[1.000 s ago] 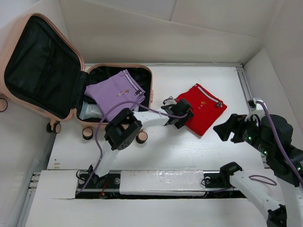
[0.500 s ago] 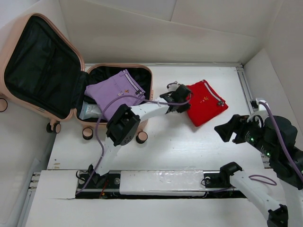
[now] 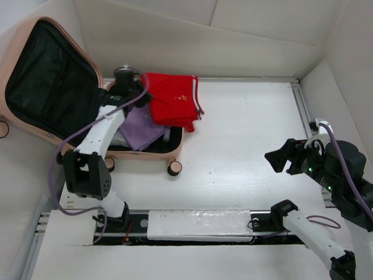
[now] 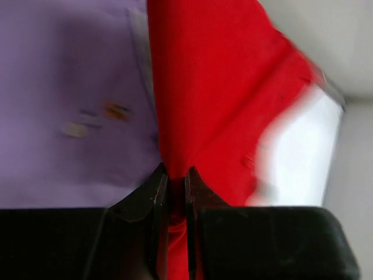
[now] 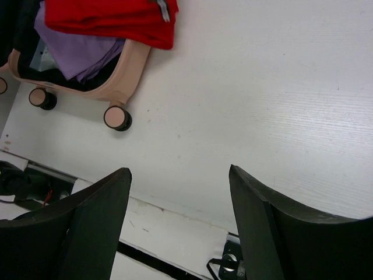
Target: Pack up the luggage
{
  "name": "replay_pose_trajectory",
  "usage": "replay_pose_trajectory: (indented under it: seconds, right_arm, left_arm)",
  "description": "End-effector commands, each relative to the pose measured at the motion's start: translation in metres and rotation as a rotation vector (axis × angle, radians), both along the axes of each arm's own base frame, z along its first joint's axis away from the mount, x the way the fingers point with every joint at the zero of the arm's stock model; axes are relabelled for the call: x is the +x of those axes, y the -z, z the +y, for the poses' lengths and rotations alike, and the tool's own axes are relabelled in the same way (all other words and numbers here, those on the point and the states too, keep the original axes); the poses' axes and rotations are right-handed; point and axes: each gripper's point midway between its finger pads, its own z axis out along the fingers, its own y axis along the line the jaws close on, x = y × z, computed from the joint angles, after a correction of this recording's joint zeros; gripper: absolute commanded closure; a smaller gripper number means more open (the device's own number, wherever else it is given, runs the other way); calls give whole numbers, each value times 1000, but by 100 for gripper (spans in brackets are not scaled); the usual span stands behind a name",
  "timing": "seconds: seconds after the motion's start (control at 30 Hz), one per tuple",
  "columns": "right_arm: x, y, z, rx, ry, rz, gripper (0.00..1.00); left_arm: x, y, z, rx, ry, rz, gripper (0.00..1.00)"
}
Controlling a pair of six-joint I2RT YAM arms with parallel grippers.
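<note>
Left wrist: left gripper (image 4: 176,176) tight on red garment (image 4: 217,76)

Readable text: none that I can make out from here.
Purple garment (image 4: 70,87): small gold-brown marks on the cloth, too blurred to read.
Red garment (image 3: 172,105): no lettering shows.
Luggage (image 3: 154,153): no legible brand on shell or lining.

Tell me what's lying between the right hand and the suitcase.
Only bare white tabletop, as the right wrist view shows: nothing sits between the open right hand and the peach-pink suitcase.
</note>
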Motion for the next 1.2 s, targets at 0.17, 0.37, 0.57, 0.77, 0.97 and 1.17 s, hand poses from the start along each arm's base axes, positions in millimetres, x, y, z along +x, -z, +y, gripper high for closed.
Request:
replay_pose_trajectory:
  seconds: [0.17, 0.37, 0.57, 0.77, 0.97, 1.17]
  right_arm:
    - [14, -19, 6, 8, -11, -67, 26]
    - [20, -13, 13, 8, -30, -47, 26]
    - [20, 17, 23, -23, -99, 11, 19]
    - [10, 39, 46, -31, -264, 39, 20]
    - [-1, 44, 70, -15, -432, 8, 62]
    - [-13, 44, 92, 19, -571, 2, 56]
  left_arm:
    - [-9, 68, 164, 57, -259, 65, 100]
    - [-29, 63, 199, 164, -450, 101, 100]
    - [-62, 29, 222, 190, -646, 144, 69]
    - [-127, -68, 227, 100, -841, -96, 18]
    - [-217, -101, 261, 215, -1092, -41, 16]
    - [-289, -115, 301, 403, -1280, -6, 0]
